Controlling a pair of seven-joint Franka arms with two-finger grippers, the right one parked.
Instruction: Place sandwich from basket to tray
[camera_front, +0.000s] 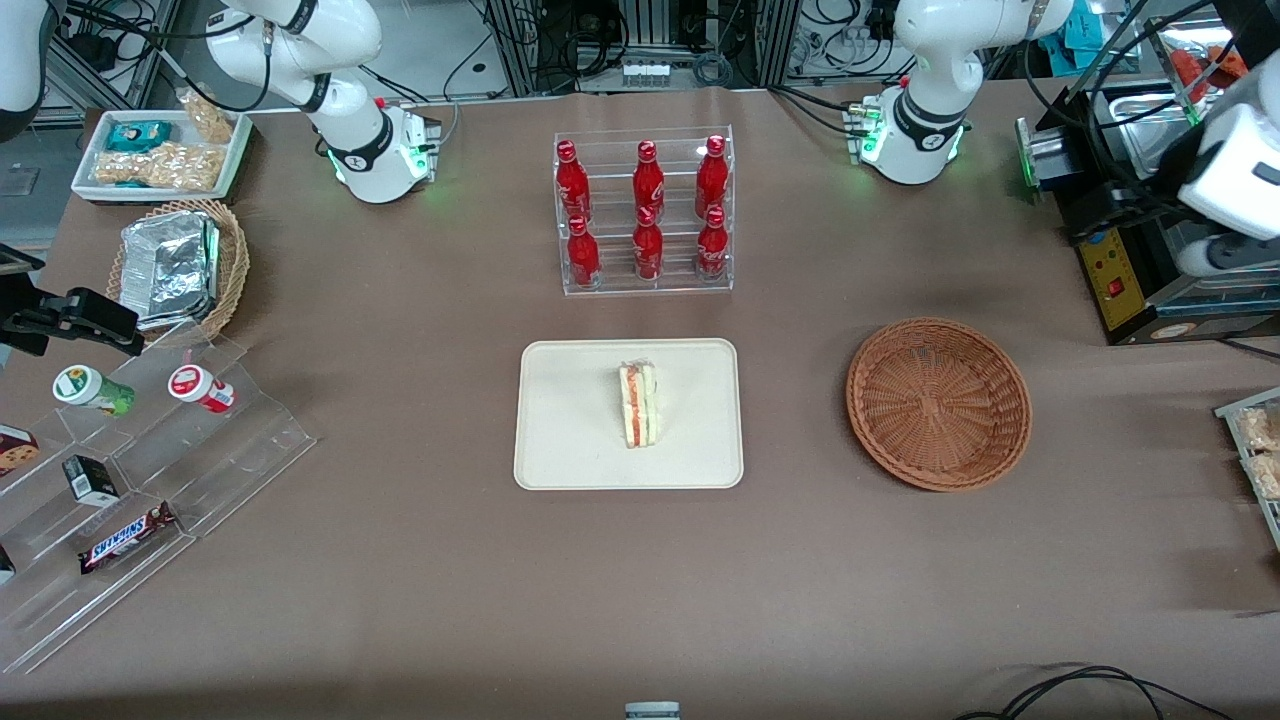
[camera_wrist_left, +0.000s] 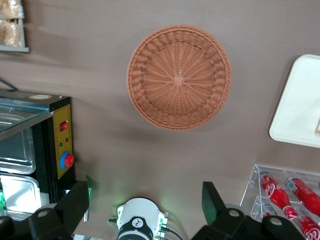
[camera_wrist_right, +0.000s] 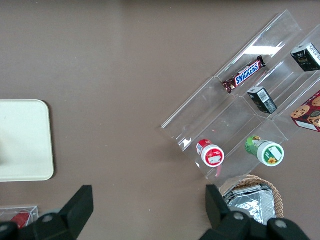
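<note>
1. The left gripper (camera_wrist_left: 147, 205) hangs high above the table with its fingers (camera_wrist_left: 75, 200) spread wide and nothing between them; in the front view the arm is pulled up at the right edge of the frame.
2. Beneath it lies the wicker basket (camera_wrist_left: 178, 77), round, reddish-brown and holding nothing; the front view shows it right of centre (camera_front: 938, 402).
3. The sandwich (camera_front: 637, 404) rests on its side in the middle of the cream tray (camera_front: 560, 440), at the centre of the frame, well apart from the basket.
4. Judged from this layout, the transfer is done; only the arm's retreat may remain.
5. Surroundings: a clear rack of red cola bottles (camera_front: 646, 210) above the tray in the frame; a black toaster oven (camera_wrist_left: 62, 137) beside the basket; a stepped acrylic display (camera_front: 150, 470) with a Snickers bar (camera_front: 125, 537) at lower left. None blocks the tray.
</note>
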